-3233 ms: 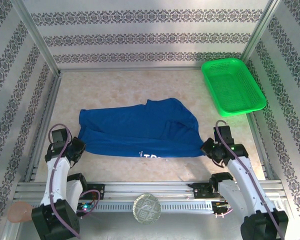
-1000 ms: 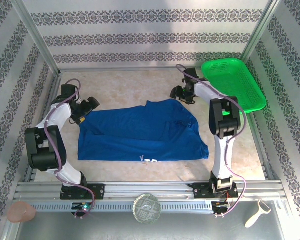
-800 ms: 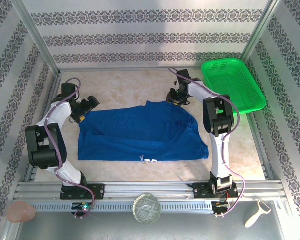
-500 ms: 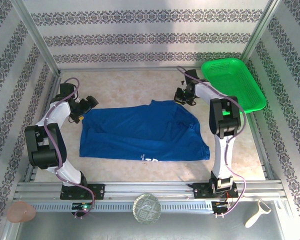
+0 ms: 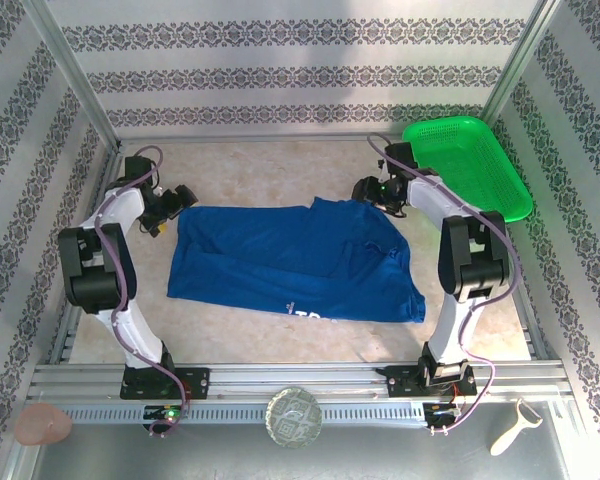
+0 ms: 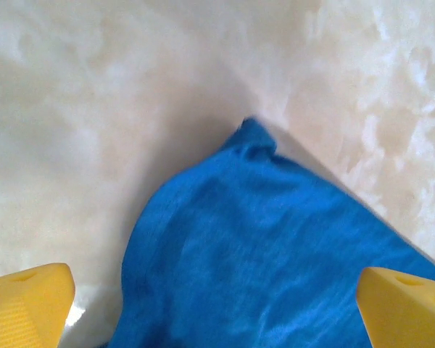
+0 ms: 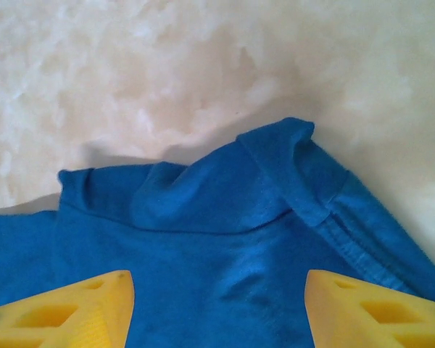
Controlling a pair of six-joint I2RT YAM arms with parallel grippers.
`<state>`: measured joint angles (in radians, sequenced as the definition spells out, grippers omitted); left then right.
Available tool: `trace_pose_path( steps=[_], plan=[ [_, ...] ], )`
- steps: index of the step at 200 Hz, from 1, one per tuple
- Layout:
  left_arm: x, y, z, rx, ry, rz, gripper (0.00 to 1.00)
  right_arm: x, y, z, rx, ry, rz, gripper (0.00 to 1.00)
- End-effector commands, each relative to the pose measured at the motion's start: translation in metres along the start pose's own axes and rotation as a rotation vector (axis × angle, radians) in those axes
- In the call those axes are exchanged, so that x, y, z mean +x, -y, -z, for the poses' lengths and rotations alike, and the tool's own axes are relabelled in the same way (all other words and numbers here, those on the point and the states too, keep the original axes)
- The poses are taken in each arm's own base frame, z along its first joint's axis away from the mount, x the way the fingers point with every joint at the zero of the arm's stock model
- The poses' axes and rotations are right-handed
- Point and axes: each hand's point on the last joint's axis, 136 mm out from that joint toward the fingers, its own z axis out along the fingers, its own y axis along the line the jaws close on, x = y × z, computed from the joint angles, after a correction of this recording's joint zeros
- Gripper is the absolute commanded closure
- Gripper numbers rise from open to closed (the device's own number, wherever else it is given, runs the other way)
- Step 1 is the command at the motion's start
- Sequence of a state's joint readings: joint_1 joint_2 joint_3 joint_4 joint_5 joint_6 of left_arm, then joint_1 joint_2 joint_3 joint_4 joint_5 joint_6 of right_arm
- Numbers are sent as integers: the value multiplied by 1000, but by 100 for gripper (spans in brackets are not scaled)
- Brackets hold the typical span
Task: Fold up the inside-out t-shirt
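Since half a second ago the inside-out t-shirt [image 5: 292, 262] has slid a little to the right on the table [image 5: 250, 170], and its far edge now runs straighter between the two grippers.

Nearest of all, on the near side of the shirt past the rail, lie a round patterned disc [image 5: 294, 415], a pale peeler [image 5: 510, 427] off to the right and a pinkish object [image 5: 42, 424] off to the left. The shirt itself lies spread out flat, wider than deep, with the white mark [image 5: 302, 313] at its near hem.

At the shirt's far left corner sits the left gripper [image 5: 180, 200]. In the left wrist view its yellow fingers [image 6: 25, 304] stand wide apart, released, with the blue corner of cloth lying between them on the table. At the far right corner, by the sleeve, sits the right gripper [image 5: 364, 190]. In the right wrist view its fingers [image 7: 72, 308] are likewise spread wide and clamp nothing, with the hemmed sleeve edge bunched up just ahead of them.

Beyond the shirt to the far right stands the green mesh basket [image 5: 467, 172], well apart from the cloth.
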<state>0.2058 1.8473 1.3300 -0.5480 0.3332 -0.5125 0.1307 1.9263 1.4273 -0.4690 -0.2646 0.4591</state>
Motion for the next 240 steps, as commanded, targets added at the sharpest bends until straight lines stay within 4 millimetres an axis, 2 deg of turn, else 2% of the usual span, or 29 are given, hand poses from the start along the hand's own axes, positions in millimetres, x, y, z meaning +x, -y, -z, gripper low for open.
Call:
trace_pose_path(
  steps=[1,45,74,120,183,200,210,236,240],
  plan=[
    [-5,-5,-9,-50,-48,-60,0,-23,1,-4,51,24,47,35],
    [-9,10,-41,-108,-142,-177,1,-33,-1,-29,82,-42,79,34],
    [-9,13,-53,-105,-164,-183,7,-35,1,-44,121,-71,98,33],
    [-1,17,-67,-84,-191,-186,12,-50,14,-60,211,-67,95,33],
    [7,26,-79,-44,-210,-191,25,-30,8,-89,185,-176,85,38],
    [7,27,-82,-37,-209,-190,30,-23,7,-94,164,-196,69,50],
    [7,28,-84,-31,-209,-189,36,-21,8,-94,156,-201,57,64],
    [5,32,-87,-11,-201,-182,75,-26,8,-88,116,-177,13,99],
    [4,33,-87,-7,-198,-183,80,-28,8,-87,108,-171,4,100]
  ],
)
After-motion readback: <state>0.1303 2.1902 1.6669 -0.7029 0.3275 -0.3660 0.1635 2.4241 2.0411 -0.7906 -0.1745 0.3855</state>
